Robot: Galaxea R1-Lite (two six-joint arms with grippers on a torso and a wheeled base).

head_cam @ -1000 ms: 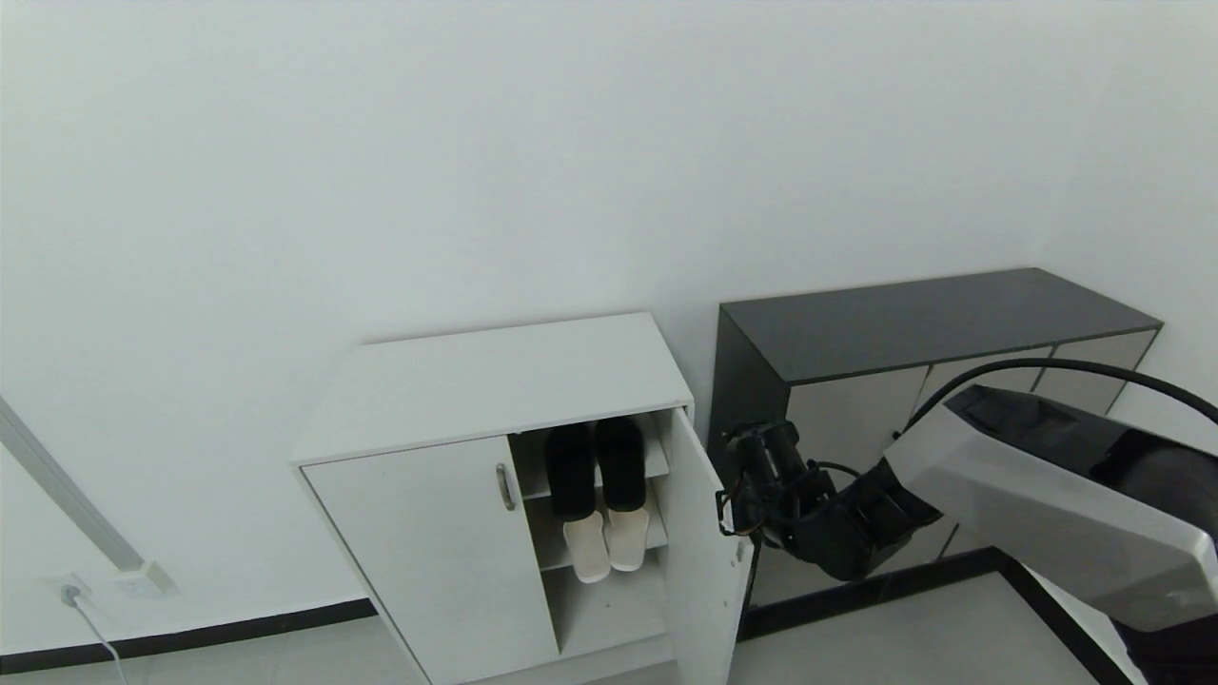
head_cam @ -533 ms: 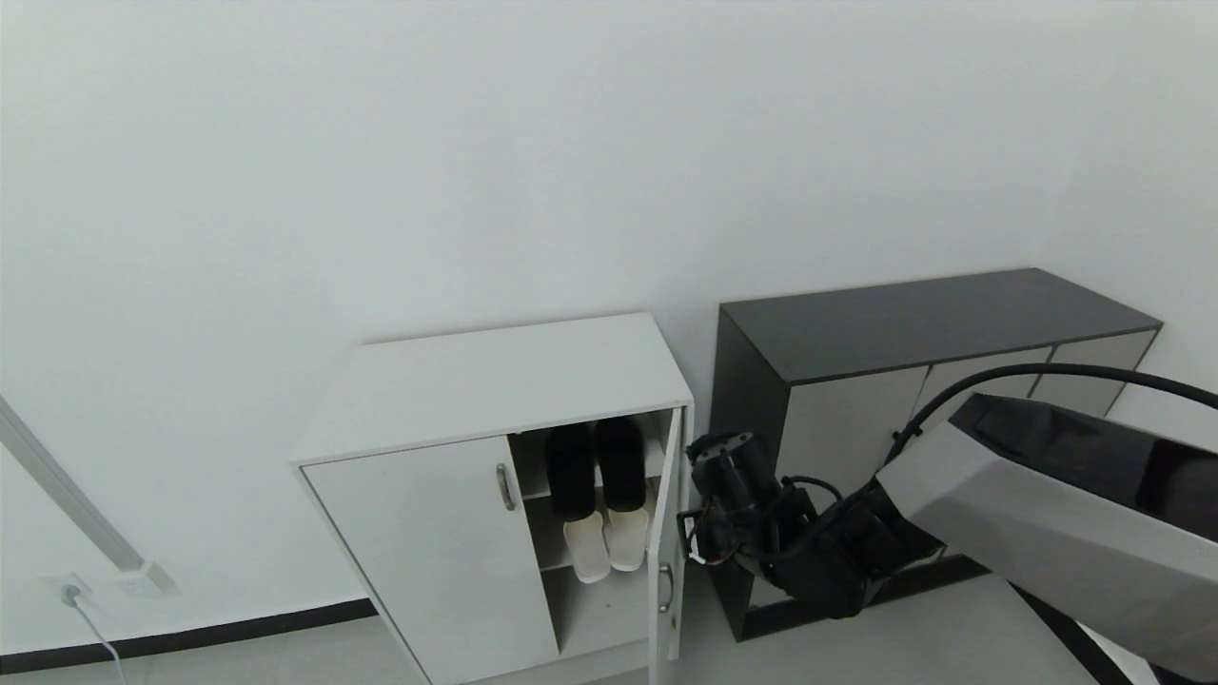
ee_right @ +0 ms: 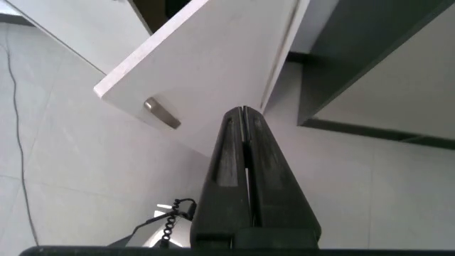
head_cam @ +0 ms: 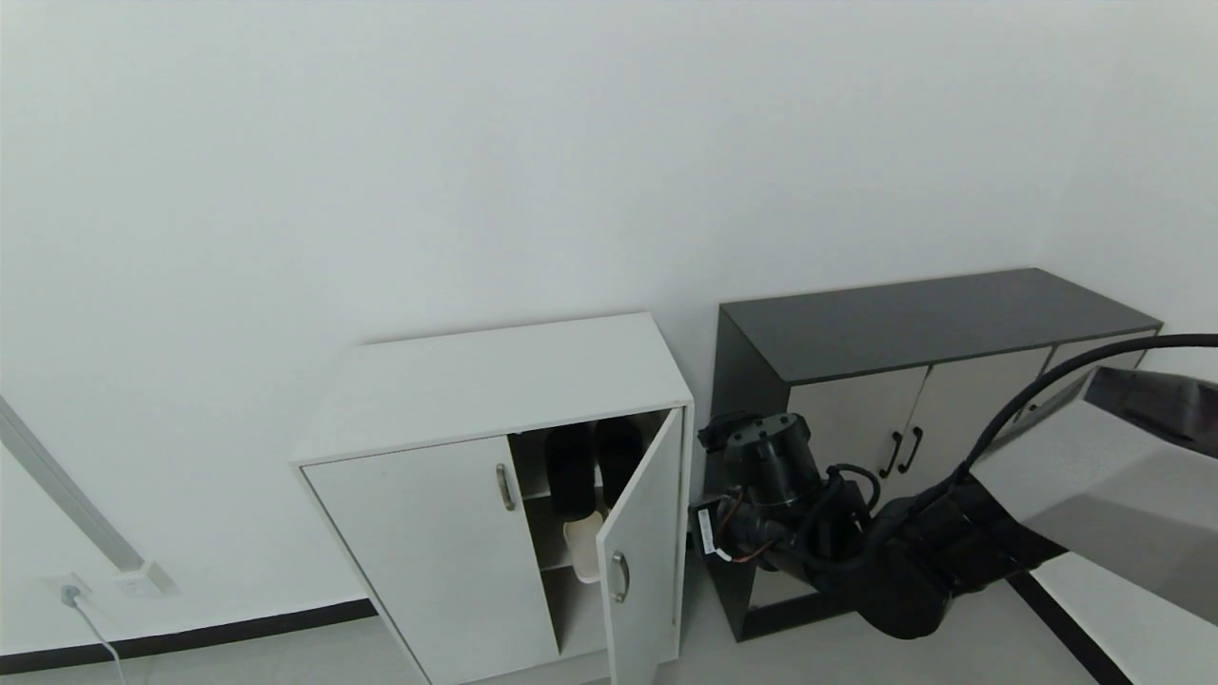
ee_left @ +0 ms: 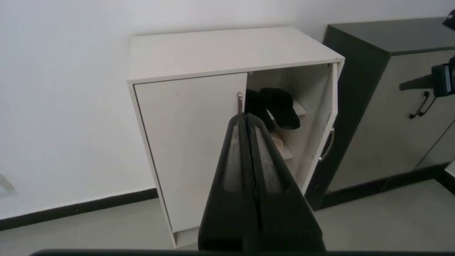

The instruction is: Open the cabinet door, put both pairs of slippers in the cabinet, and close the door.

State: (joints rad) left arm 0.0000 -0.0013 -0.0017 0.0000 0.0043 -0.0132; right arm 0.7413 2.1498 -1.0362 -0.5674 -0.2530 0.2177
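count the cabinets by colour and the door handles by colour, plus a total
white cabinet: 1
dark grey cabinet: 1
silver door handles: 2
black door handles: 2
total: 6

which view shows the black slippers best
Left wrist view: the black slippers lie clear on the upper shelf. In the head view the door covers part of them. The right wrist view faces the door's outside.
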